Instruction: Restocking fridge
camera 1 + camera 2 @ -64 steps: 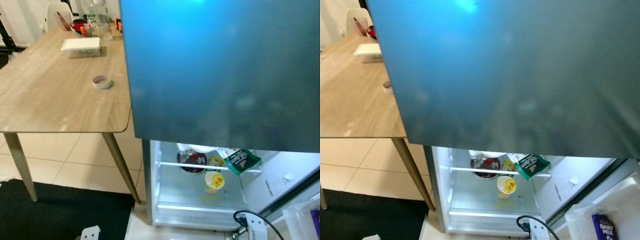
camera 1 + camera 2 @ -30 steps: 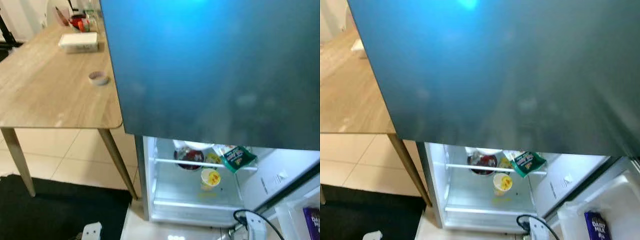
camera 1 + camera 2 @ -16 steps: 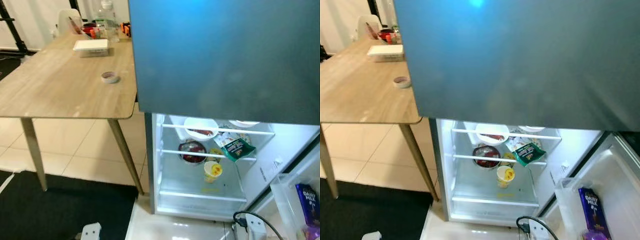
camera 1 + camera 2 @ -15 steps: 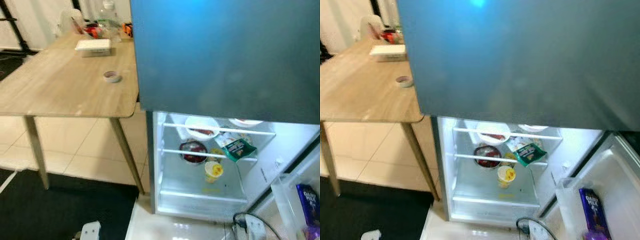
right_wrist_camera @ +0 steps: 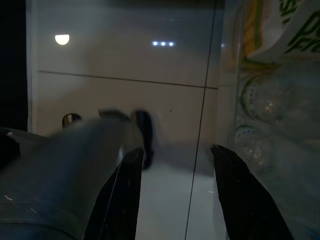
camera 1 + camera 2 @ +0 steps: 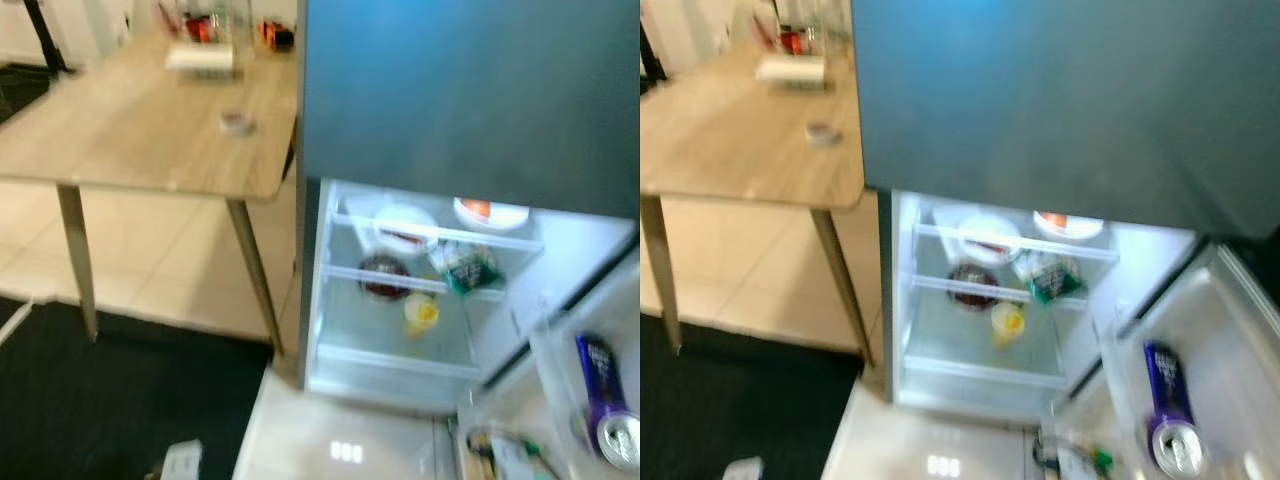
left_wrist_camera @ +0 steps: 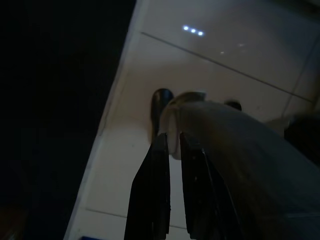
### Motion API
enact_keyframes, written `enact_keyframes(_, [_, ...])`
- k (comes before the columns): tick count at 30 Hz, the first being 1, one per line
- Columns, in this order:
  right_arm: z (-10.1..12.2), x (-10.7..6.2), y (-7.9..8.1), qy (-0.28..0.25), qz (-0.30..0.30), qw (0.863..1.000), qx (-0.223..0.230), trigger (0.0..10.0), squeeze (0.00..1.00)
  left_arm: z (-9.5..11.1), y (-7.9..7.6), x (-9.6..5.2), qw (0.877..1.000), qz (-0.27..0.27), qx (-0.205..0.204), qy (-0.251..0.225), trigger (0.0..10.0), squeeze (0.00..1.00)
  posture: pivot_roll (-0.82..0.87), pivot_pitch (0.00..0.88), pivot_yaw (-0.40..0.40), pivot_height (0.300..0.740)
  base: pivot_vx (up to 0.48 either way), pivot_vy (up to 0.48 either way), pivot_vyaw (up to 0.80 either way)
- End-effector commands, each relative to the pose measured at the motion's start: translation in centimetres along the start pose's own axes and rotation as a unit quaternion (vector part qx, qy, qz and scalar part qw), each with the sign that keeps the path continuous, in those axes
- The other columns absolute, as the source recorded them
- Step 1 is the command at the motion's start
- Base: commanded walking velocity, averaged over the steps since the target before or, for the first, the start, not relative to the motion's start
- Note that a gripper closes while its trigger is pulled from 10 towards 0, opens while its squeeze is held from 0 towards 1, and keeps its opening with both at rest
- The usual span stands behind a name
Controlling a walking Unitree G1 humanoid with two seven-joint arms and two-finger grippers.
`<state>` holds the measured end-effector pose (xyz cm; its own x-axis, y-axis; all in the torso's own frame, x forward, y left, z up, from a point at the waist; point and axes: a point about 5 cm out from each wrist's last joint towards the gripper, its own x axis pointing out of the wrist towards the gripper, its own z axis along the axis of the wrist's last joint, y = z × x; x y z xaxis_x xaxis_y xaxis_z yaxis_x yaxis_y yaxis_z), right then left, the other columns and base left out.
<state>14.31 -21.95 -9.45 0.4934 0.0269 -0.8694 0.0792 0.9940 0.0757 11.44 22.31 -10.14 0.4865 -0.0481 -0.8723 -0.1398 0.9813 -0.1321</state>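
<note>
So the room: pale tiled floor (image 6: 150,270) with a black mat (image 6: 100,400) along the lower left, and a long wooden table (image 6: 120,130) in the upper left carrying a white box (image 6: 200,57), a small roll of tape (image 6: 236,122) and some blurry clutter at the far end. The fridge (image 6: 470,90) takes up the upper right with its dark blue-grey upper door; below that the lit compartment stands open. Inside, a white bowl (image 6: 402,228) with something orange (image 6: 489,212) sits on the top clear shelf, another white bowl and a green packet (image 6: 464,268) on the shelf under it, and a dark bowl and a yellow cup (image 6: 421,312) lower down. The open door's bin at lower right holds a purple carton (image 6: 597,376) and a can (image 6: 618,441).

Compared to half a second ago the whole picture has slid and gone blurry, that's the camera moving; the top bowl and can are in view now, and more of the door bin.

Both arms hang over the floor. Left pincer (image 7: 172,145) has its fingers nearly together, gripping nothing. Right pincer (image 5: 175,155) is spread wide, empty, beside a clear door bin of bottles (image 5: 270,100).
</note>
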Motion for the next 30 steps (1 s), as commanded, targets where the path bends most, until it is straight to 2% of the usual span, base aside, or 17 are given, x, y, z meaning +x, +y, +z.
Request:
enact_keyframes(1, [-0.4, -0.1, -0.3, 0.009, -0.004, 1.0, -0.002, 10.0, 0.0, -1.2, 0.1, -0.2, 1.0, 0.0, 0.004, 0.024, 10.0, 0.0, 0.0, 0.0, -0.057, 0.74, -0.341, 0.0, -0.68])
enact_keyframes(15, [-0.4, -0.2, -0.5, 0.012, -0.007, 1.0, -0.004, 10.0, 0.0, -1.1, 0.2, -0.2, 1.0, -0.001, 0.008, 0.024, 10.0, 0.0, 0.0, 0.0, -0.054, 0.74, -0.337, 0.0, -0.69])
enact_keyframes(20, [-0.5, -0.4, -1.4, 0.01, -0.014, 1.0, 0.004, 10.0, 0.0, -1.1, 0.1, -0.2, 1.0, -0.001, 0.007, 0.025, 10.0, 0.0, 0.0, 0.0, -0.056, 0.74, -0.32, 0.0, 0.0])
enact_keyframes(30, [-0.5, -0.5, -1.6, 0.009, -0.015, 1.0, 0.004, 10.0, 0.0, -1.1, 0.1, -0.2, 1.0, 0.0, 0.005, 0.024, 10.0, 0.0, 0.0, 0.0, -0.058, 0.74, -0.23, 0.0, 0.0])
